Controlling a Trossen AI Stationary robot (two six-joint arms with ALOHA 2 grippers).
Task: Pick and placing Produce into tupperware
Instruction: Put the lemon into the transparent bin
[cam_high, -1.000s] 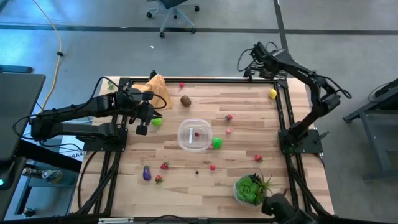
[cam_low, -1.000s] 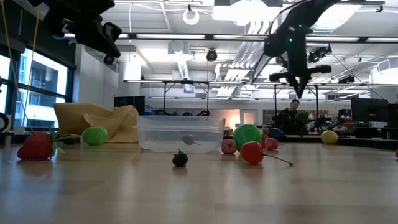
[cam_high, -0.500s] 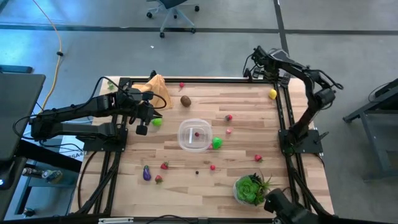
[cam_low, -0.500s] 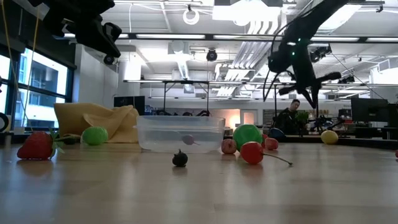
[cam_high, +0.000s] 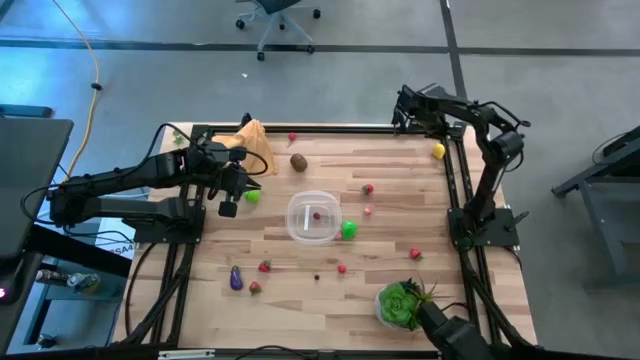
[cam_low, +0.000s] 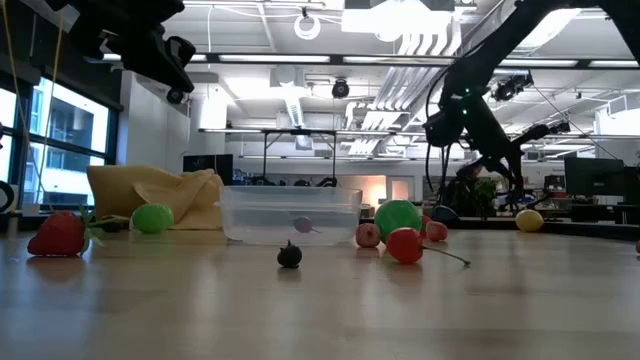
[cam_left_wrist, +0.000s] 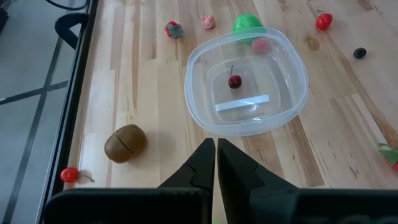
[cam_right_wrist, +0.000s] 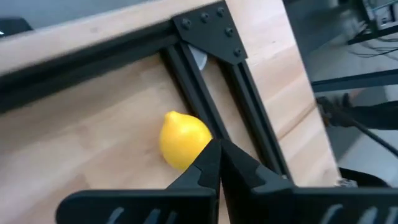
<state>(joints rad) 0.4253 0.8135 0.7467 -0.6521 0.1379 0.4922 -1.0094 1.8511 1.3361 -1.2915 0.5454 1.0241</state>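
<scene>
Movement was seen only in the right arm: over the last second it was drawn back and folded toward the far right corner of the table (cam_high: 400, 200), its right gripper (cam_high: 405, 103) brought near the lemon (cam_high: 438, 151), fingers pressed together and empty. A lemon pick was probably being prepared. The left gripper (cam_high: 228, 208), fingers together and holding nothing, hung unchanged near the left edge. The container (cam_high: 313, 217), roughly square, clear and whitish-rimmed, sat at the table's middle with one cherry (cam_left_wrist: 234, 81) inside; a green lime (cam_high: 348, 230) lay just beside it.
</scene>
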